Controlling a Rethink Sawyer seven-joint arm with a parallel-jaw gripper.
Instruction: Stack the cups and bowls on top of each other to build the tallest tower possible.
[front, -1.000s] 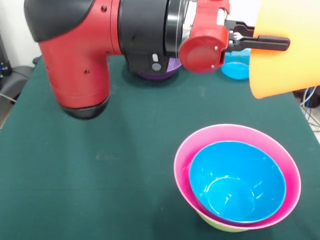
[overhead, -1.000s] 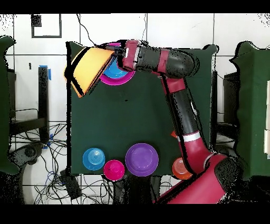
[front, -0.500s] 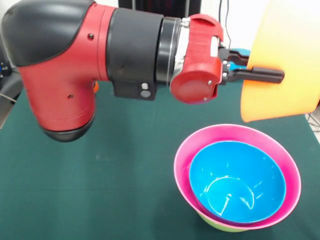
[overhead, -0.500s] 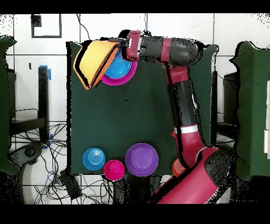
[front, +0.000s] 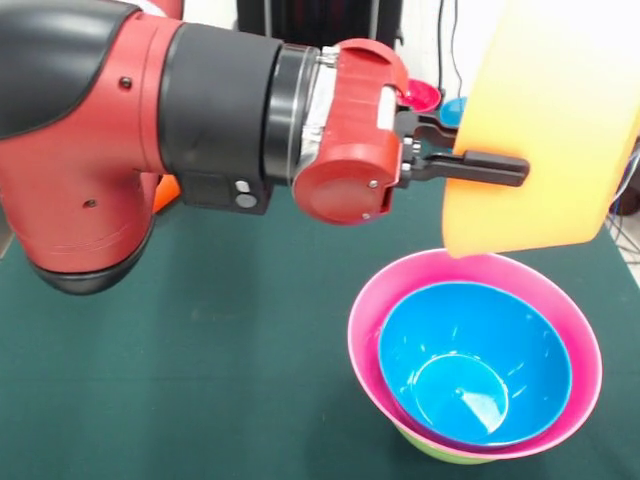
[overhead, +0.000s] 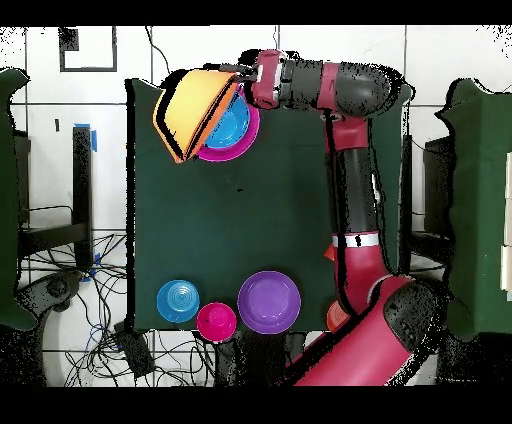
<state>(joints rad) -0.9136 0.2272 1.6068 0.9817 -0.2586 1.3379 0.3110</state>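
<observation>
Green tabletop (front: 200, 380) carried the tower (front: 475, 365) (green base mostly hidden), above which the gripper (front: 470, 168) clamped the tilted large orange bowl (front: 545, 130), top cut off.

Tilted orange bowl (front: 540, 130) overhangs tower (front: 475, 360) rim; green table (front: 200, 370) beside lies open.

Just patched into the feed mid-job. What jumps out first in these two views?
The big red and black arm fills the front view, its gripper shut on the wall of a large orange bowl tipped on its side above the tower. That tower sits near the table's edge: a pink bowl holding a blue bowl, green showing beneath. In the overhead view, a small blue bowl, a magenta-red bowl and a purple bowl wait by the robot's base.
</observation>
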